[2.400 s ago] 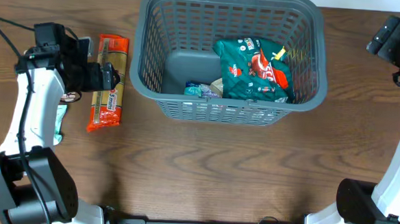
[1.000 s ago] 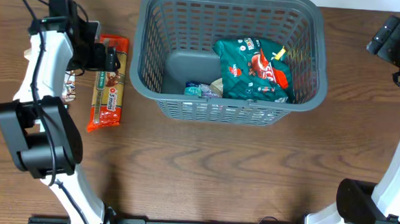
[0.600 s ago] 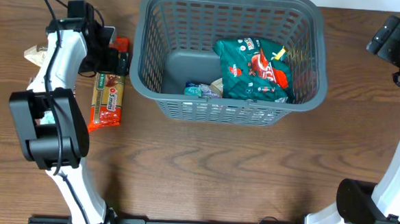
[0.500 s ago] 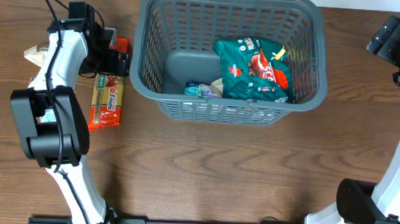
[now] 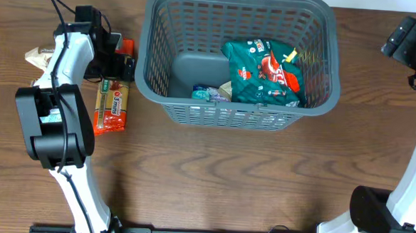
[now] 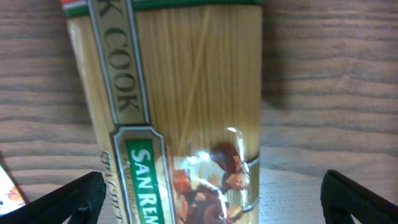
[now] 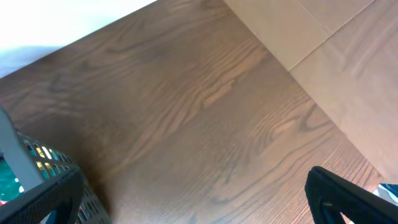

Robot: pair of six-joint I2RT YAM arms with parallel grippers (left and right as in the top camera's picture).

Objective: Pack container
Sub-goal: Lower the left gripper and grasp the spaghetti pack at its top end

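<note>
Left tool [image 6: 214,202] released above the spaghetti packet [image 6: 186,93] beside the container [image 5: 236,116]; right tool [image 7: 193,199] released over the surface [image 7: 186,93].

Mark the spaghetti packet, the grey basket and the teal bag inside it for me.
Long clear-and-orange spaghetti packet [image 6: 199,93]: left wrist view, clear window over the pasta.
Dark grey slotted plastic basket [image 5: 229,116]: overhead view, near lattice wall.
Teal printed snack bag [image 5: 264,73]: overhead view, middle of its face.
</note>
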